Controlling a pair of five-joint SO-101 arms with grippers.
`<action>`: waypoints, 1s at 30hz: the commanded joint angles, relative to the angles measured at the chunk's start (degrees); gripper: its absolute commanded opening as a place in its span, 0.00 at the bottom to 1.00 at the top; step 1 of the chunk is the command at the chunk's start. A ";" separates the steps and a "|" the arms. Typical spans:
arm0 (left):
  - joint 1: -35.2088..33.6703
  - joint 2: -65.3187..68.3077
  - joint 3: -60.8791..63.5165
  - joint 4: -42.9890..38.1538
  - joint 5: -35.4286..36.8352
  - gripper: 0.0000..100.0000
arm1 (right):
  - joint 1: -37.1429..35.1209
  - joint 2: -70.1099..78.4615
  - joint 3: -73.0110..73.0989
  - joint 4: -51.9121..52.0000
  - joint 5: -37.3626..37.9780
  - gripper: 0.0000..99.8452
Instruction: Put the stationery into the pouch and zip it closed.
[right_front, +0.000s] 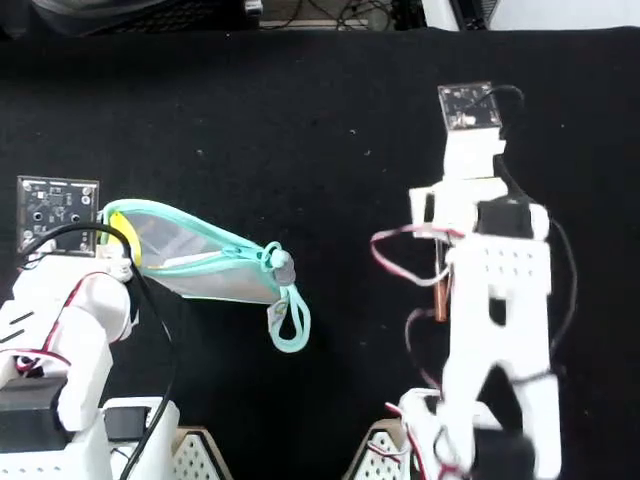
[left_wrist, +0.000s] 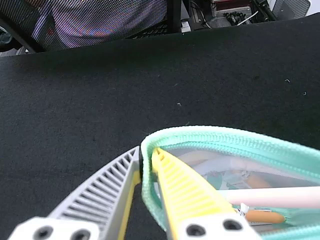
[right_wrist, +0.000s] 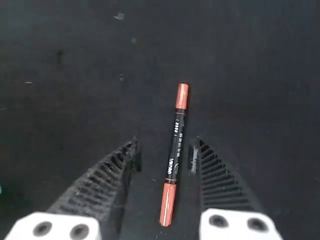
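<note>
Step in hand: pen (right_wrist: 176, 131) pickup, centre-right of the high view. Right gripper (right_wrist: 164, 150) is wide, jaws straddling the pen, no grip yet. Left gripper (left_wrist: 148, 159) pinches the pouch (right_front: 200, 262) rim at left, mouth open. Next: close on pen, carry it left into pouch.

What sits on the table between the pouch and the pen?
Nothing lies there: in the high view the black table is bare between the pouch and the pen, apart from the right arm's cables looping beside the pen.
</note>
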 joint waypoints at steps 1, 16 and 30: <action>-0.40 1.32 10.33 0.88 -0.62 0.05 | 2.02 7.60 -3.74 -3.25 0.70 0.17; -0.40 1.32 10.33 0.88 -0.62 0.05 | 2.73 45.76 -29.14 -3.08 7.12 0.17; -0.40 1.32 10.33 0.79 -0.62 0.05 | 2.81 57.89 -36.70 -2.90 6.86 0.02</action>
